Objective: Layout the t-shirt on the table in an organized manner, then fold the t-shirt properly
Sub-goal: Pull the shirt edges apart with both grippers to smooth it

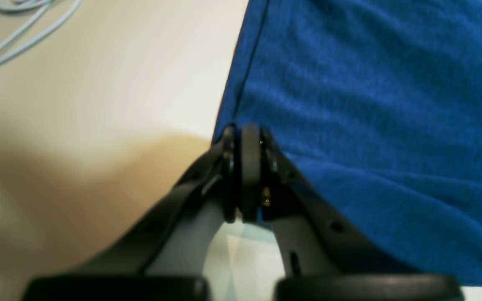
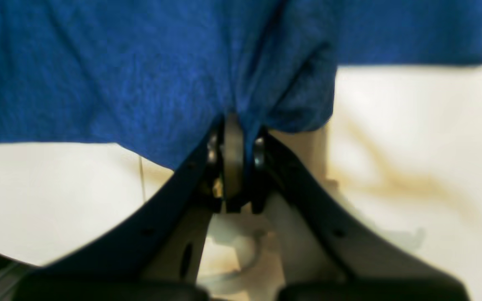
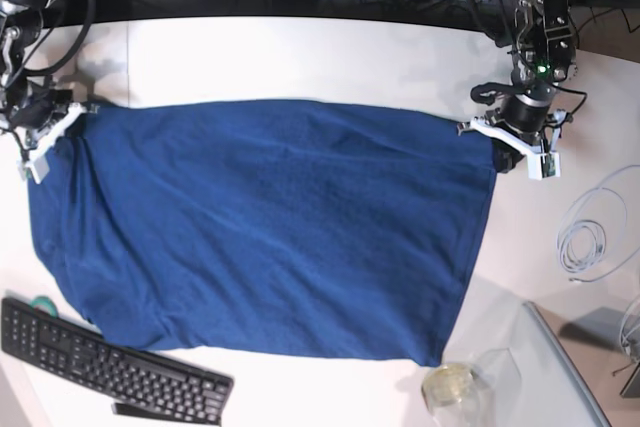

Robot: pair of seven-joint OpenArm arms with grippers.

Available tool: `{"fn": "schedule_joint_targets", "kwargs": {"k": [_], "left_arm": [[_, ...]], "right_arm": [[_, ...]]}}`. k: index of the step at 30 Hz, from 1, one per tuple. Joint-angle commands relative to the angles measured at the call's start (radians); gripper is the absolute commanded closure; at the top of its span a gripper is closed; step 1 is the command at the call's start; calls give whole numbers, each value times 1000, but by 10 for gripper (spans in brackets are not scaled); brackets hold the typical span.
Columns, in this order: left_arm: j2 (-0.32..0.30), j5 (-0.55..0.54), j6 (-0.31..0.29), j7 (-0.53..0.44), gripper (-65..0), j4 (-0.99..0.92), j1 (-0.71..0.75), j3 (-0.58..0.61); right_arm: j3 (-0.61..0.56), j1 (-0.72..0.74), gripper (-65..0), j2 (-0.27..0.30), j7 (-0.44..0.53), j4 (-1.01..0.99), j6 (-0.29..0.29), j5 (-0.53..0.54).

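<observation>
Across the middle of the counter (image 3: 300,57) the t-shirt (image 3: 270,227) lies spread as a wide navy sheet, reaching from the left edge almost to the right, its near hem close to the keyboard (image 3: 100,362) at the near-left corner. Both far corners of the cloth are held: the left claw (image 3: 507,143), toward the far-right corner of the counter, is clamped on the garment's edge, and its wrist view shows the left claw (image 1: 245,140) pressed together with the t-shirt (image 1: 370,125) bunched at its tips. The right claw (image 3: 52,127), at the far-left edge, is likewise pinched on fabric; in its own view the right claw (image 2: 233,125) gathers a puckered fold of the t-shirt (image 2: 98,75). I judge the laying-out step to be in hand and nearly done, since the cloth looks fairly flat, though the left side sags into soft wrinkles. The next move probably calls for an even pull by both arms to tighten the far edge, then releasing it flat before folding. A coiled cable (image 3: 585,237) lies near the right edge, clear of the cloth.
</observation>
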Motion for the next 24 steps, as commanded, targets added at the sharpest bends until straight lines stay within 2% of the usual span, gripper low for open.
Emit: {"fn": "schedule_joint_targets", "kwargs": {"k": [1,6,12,14,17,22,24], "left_arm": [[-13,-7,-2,-22,0,30,3,-5],[-13,-7,-2,-21,0,110,40,-6],[5,-9,-2,-10,0,203,37,-83],[5,-9,-2,48,0,206,-21,-97],[5,-7,-2,126,0,173,-113,-95],[18,-1,0,137,0,45,-264,-86],[27,-1,0,137,0,-28,-320,-89]], "right_arm": [[14,10,-6,22,12,19,18,9],[14,-27,-6,17,-6,86,26,9],[11,2,-6,-3,-135,237,18,4],[11,61,-6,-1,-172,235,15,3],[9,157,-6,4,-218,183,-31,1],[-47,323,-6,39,-224,-6,-114,1],[-83,384,-12,48,-193,-116,-134,1]]}}
